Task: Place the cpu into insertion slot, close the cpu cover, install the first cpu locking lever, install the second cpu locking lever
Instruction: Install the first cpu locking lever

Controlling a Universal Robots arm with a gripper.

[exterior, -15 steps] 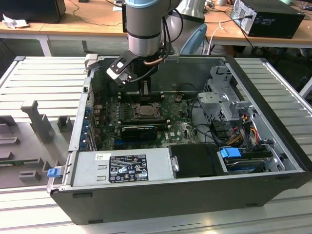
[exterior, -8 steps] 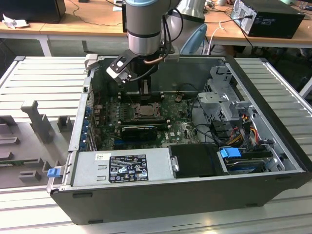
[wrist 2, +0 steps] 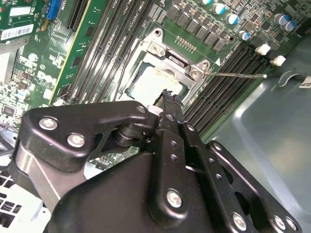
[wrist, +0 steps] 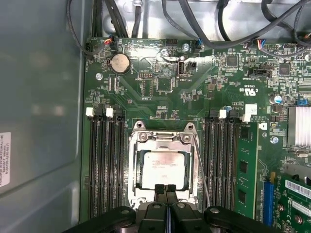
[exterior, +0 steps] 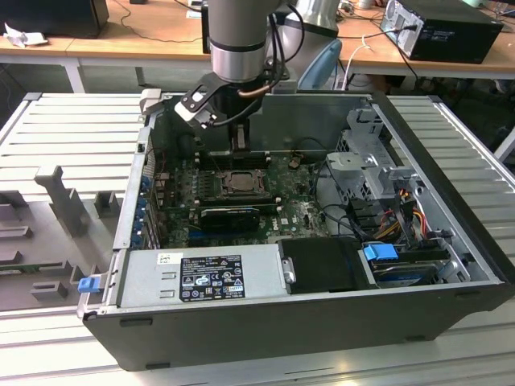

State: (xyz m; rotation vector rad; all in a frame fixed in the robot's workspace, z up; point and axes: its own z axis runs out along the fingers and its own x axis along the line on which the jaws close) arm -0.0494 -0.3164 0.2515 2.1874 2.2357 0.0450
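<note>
Electronics workshop — opened computer case (exterior: 306, 322) on slatted metal table (exterior: 72, 137), wooden bench (exterior: 105, 44) behind, second computer (exterior: 447, 30) on it

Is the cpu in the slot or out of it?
In: the cpu lies flat, framed by the cover; the shut gripper holds nothing.

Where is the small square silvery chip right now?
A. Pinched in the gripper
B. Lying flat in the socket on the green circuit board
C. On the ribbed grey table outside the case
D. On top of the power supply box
B: in the first wrist view the small square silvery cpu lies flat on the green circuit board, framed by the silver-grey metal cpu cover, with the black gripper at its edge.
</note>
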